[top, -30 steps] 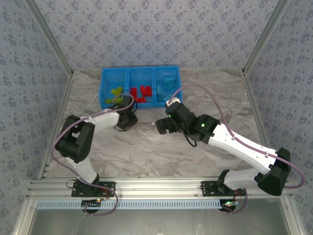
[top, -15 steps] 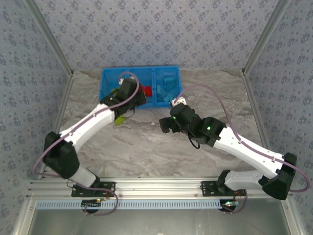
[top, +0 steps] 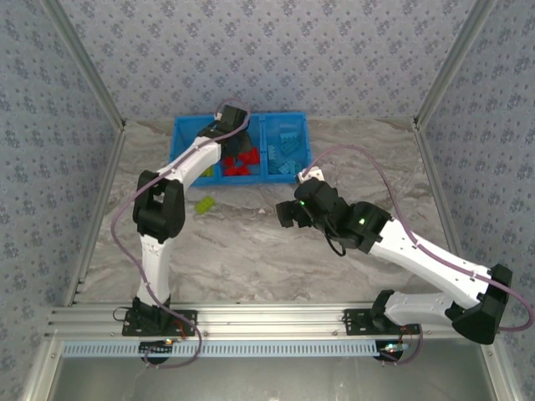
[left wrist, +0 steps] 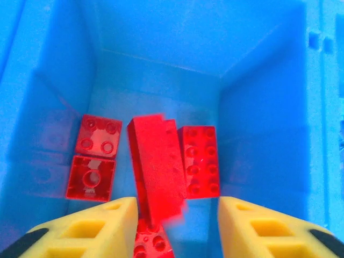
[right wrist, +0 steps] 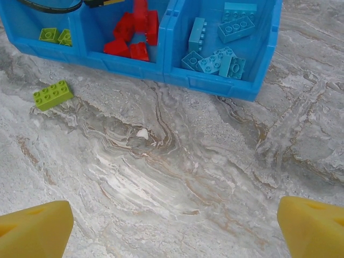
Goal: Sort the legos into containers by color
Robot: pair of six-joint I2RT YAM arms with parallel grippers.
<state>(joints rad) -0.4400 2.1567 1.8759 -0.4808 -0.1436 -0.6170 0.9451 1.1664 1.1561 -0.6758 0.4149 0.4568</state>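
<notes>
Blue bin (right wrist: 210,85) at far side of marble table (right wrist: 188,161), 3 compartments side by side. Green bricks (right wrist: 56,36) in left compartment, red bricks (right wrist: 131,32) in middle, light blue bricks (right wrist: 220,54) in right.

Left gripper (left wrist: 177,208) reaching down into middle compartment, yellow fingers (left wrist: 97,231) spread apart, clamped on nothing. Directly below, between the 2 fingers: long red brick (left wrist: 156,172), lying tilted on edge, lower end blurred. Just right of it and touching, a flat red brick (left wrist: 199,160) studs up. To its left, 2 square red bricks (left wrist: 94,156), 1 behind the other, apart from the long 1. Another red brick partly hidden at bottom edge of left wrist view.

Right gripper (right wrist: 174,220) above bare table in front of bin, well apart from it, yellow fingertips (right wrist: 37,226) wide apart, empty. In top view, right gripper (top: 286,215) near table center.

1 loose green brick (right wrist: 52,94) studs up on table, just in front of bin's left compartment, not touching bin; same brick (top: 204,203) beside left arm in top view.
</notes>
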